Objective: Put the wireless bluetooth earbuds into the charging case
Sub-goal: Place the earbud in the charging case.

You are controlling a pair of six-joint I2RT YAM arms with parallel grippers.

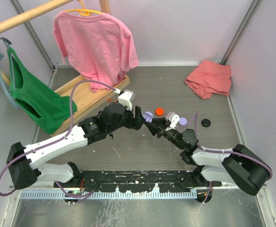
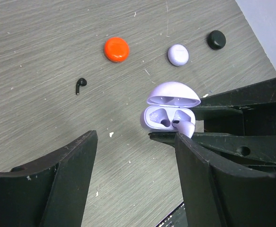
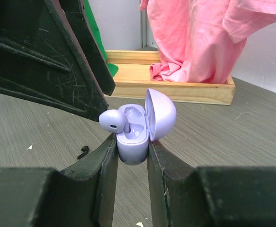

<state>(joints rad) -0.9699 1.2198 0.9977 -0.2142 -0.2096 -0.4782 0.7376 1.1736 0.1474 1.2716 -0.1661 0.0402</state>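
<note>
My right gripper [image 3: 132, 147] is shut on the base of an open lilac charging case [image 3: 134, 135], lid up, held well above the table; the case also shows in the left wrist view [image 2: 162, 116] and the top view [image 1: 148, 116]. A lilac earbud [image 3: 113, 121] sits half in one socket with its head sticking out; it touches the tip of my left gripper's right finger [image 2: 199, 161]. My left gripper [image 2: 135, 137] is open right beside the case [image 1: 141, 118]. A black earbud [image 2: 81, 85] lies loose on the table to the left.
Closed round cases lie behind: orange [image 2: 116, 49], lilac [image 2: 178, 55], black [image 2: 216, 39]. A wooden rack base [image 3: 175, 90] with a pink shirt [image 1: 97, 45] and a green garment [image 1: 31, 97] stands at the back left. A pink cloth [image 1: 209, 78] lies back right.
</note>
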